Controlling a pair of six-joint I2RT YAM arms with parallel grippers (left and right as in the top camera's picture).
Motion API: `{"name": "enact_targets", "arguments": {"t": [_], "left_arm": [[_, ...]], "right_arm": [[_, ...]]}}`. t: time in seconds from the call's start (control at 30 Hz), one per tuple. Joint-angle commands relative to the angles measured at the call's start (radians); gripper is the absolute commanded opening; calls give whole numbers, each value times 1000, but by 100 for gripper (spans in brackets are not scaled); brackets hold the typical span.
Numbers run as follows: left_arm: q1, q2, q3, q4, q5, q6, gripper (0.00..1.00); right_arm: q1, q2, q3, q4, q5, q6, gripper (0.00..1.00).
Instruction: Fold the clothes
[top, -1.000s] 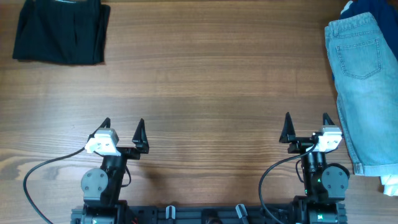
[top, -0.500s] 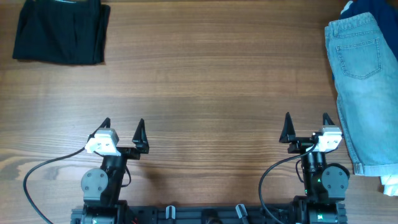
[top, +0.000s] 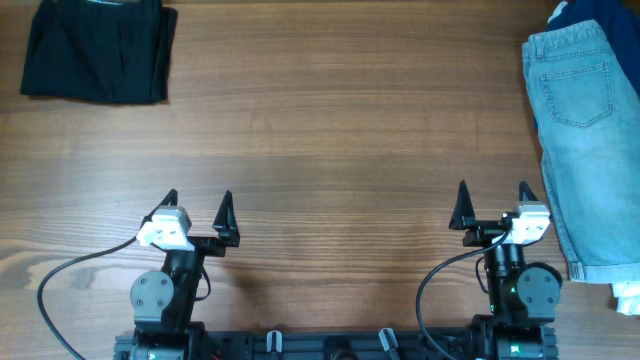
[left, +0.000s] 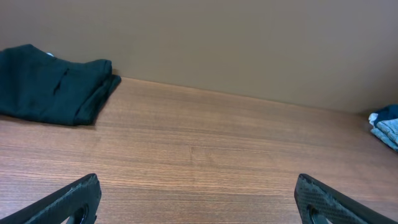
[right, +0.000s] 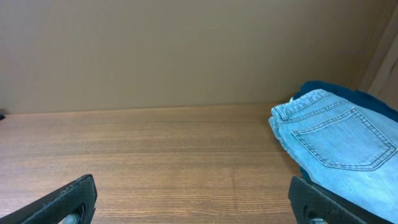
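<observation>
A folded pair of black shorts (top: 97, 50) lies at the table's far left corner; it also shows in the left wrist view (left: 53, 92). Light-blue denim shorts (top: 590, 140) lie along the right edge, seen too in the right wrist view (right: 339, 146). My left gripper (top: 197, 214) is open and empty near the front edge, far from the black shorts; its jaws show in the left wrist view (left: 199, 202). My right gripper (top: 492, 208) is open and empty, just left of the denim shorts; its jaws show in the right wrist view (right: 193, 202).
A dark blue garment (top: 590, 12) lies under the denim at the far right corner. A white bit of cloth (top: 628, 296) shows at the right edge near the front. The wooden table (top: 340, 130) stretches between both piles. A plain wall (left: 249, 43) stands behind.
</observation>
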Motion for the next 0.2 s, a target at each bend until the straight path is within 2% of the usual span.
{"name": "enact_targets", "arguments": {"t": [0.0, 0.17], "left_arm": [[5, -11, -6, -4, -6, 20, 100], [5, -11, -6, -4, -6, 20, 100]], "right_arm": [[-2, -11, -1, 3, -15, -12, 100], [-2, -11, -1, 2, -16, -12, 100]]}}
